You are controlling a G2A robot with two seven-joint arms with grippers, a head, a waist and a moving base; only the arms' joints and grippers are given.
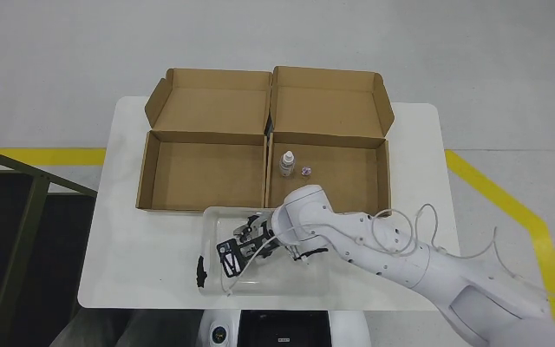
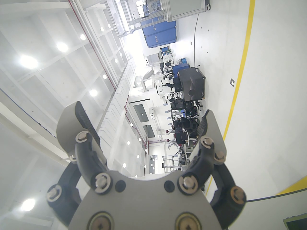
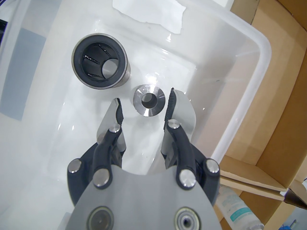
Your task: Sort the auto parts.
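Observation:
My right gripper is open inside the clear plastic bin. A small silver metal bushing stands on end between its fingertips, one pad close to its side. Beside it lies a larger dark-lined linear bearing. In the top view the right arm reaches down into the bin. The right-hand cardboard box holds a small white bottle and a tiny part. My left gripper is open, empty, pointed away into the room.
Two open cardboard boxes sit side by side behind the bin; the left box has nothing in it. A piece of black tape hangs at the bin's left edge. The right box's corner is next to the bin, and a white bottle lies inside.

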